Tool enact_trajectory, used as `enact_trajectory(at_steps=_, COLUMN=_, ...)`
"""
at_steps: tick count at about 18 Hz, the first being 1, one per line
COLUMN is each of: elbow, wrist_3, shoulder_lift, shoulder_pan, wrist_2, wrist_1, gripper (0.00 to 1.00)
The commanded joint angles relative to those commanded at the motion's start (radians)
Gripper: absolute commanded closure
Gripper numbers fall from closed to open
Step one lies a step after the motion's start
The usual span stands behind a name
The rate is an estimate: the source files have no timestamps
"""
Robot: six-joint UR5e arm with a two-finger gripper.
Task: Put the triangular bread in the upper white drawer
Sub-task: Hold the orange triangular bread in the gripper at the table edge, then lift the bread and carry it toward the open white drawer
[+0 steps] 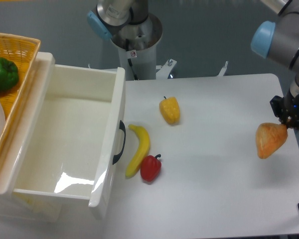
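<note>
Triangular bread (pixel 270 140) hangs gripped in the claw (pixel 284 124) at the table's right — upper white drawer (pixel 70 144) pulled open.

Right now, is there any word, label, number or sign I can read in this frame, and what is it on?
None can be read.
A small red and white sticker sits on the robot base column; its marking is too small and blurred to read.
The upper white drawer carries no visible print.

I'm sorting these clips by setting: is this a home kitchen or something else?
Likely a robotics lab, not a kitchen: robot arm bases mounted behind a plain white table, with what look like toy foods such as a banana laid out beside an open drawer.
</note>
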Motion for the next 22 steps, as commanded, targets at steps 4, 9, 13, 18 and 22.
enact_trajectory(at_steps=4, elbow=-0.031, wrist_3=-0.037, shoulder_lift=0.052, shoulder_pan=-0.014, wrist_2=-0.048, wrist_1=-0.021, gripper=1.0)
enact_trajectory(at_steps=9, elbow=-0.071, wrist_3=-0.178, shoulder_lift=0.127, shoulder_pan=-0.022, wrist_2=-0.143, wrist_1=-0.051, gripper=1.0)
enact_trajectory(at_steps=13, elbow=-0.098, wrist_3=-0.261, shoulder_lift=0.184, shoulder_pan=-0.047, wrist_2=-0.17, wrist_1=-0.054, gripper=1.0)
enact_trajectory(at_steps=18, elbow=-0.112, wrist_3=-0.379, shoulder_lift=0.25, shoulder_pan=-0.116, wrist_2=-0.181, wrist_1=-0.087, gripper=1.0)
enact_trajectory(at_steps=22, elbow=-0.181, wrist_3=-0.407, shoulder_lift=0.307, shoulder_pan=-0.166, wrist_2=-0.25, wrist_1=-0.094, gripper=0.99)
